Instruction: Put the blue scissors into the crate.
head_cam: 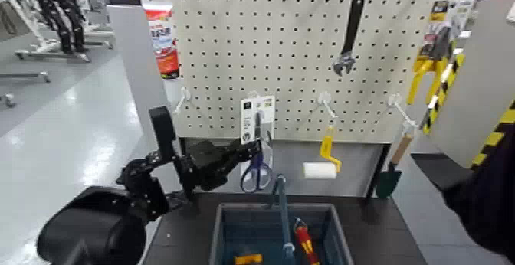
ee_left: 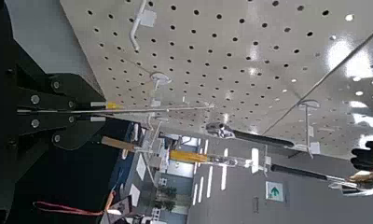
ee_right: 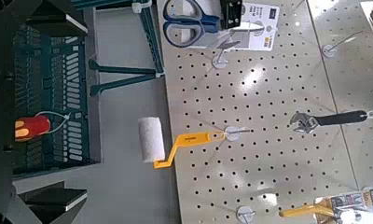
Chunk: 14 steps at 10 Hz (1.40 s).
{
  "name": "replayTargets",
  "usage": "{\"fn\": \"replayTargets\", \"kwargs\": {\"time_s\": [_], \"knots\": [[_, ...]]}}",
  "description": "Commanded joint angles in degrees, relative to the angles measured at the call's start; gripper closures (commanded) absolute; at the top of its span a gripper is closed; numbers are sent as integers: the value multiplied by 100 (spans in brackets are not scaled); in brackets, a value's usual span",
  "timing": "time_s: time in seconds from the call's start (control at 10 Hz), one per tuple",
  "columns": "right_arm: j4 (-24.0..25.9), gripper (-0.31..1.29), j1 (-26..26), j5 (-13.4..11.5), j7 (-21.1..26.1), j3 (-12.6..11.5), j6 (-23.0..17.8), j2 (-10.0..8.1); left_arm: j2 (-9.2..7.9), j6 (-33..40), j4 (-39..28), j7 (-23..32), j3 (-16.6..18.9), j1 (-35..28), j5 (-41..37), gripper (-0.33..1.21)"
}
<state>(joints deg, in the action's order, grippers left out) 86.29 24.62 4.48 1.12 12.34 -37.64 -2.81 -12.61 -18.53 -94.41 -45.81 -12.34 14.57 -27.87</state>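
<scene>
Carefully now: scissors pinched, crate handle in the way

The left hand (head_cam: 257,147) is clamped on the card of the blue scissors (head_cam: 248,178), at the pegboard (head_cam: 222,53). A thin pinch could let the card twist; lowering could catch the upright handle (head_cam: 282,207) of the crate (head_cam: 217,241). The paint roller (head_cam: 319,170) hangs near; the right hand (ee_right: 75,110) waits, apart, by the crate.

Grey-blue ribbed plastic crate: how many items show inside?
2: a red-and-yellow tool right of the crate's centre handle, a yellow object left of it. The head view cuts the crate off; more may be hidden. Left gripper is at the blue-handled scissors.
</scene>
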Motion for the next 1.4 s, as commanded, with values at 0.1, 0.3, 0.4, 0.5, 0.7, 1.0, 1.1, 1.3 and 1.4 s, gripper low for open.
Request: {"fn": "replayTargets", "kwargs": {"time_s": [0.1, 0.3, 0.4, 0.5, 0.7, 1.0, 1.1, 1.3, 1.4], "knots": [[-34, 9, -19, 0, -15, -4, -16, 0, 21, -37, 300, -112, -14, -42, 44, 118], [-34, 9, -19, 0, -33, -4, -16, 0, 21, 25, 617, -191, -32, -104, 44, 118], [-42, 9, -19, 0, -33, -4, -16, 0, 30, 51, 749, -235, -50, -104, 53, 118], [-42, 9, -19, 9, -33, -4, -16, 0, 39, 69, 854, -262, -41, -113, 53, 118], [-42, 9, -19, 9, -42, 5, -16, 0, 56, 78, 1091, -332, -58, -130, 80, 118], [-42, 9, -19, 18, -42, 5, -16, 0, 65, 86, 1408, -420, -111, -148, 141, 118], [-42, 9, -19, 18, -42, 5, -16, 0, 65, 104, 1505, -446, -138, -148, 159, 118], [-51, 9, -19, 18, -42, 5, -16, 0, 74, 95, 1592, -473, -190, -148, 220, 118], [-51, 9, -28, 18, -51, 5, -16, 0, 74, 78, 1636, -481, -217, -139, 247, 118]]}}
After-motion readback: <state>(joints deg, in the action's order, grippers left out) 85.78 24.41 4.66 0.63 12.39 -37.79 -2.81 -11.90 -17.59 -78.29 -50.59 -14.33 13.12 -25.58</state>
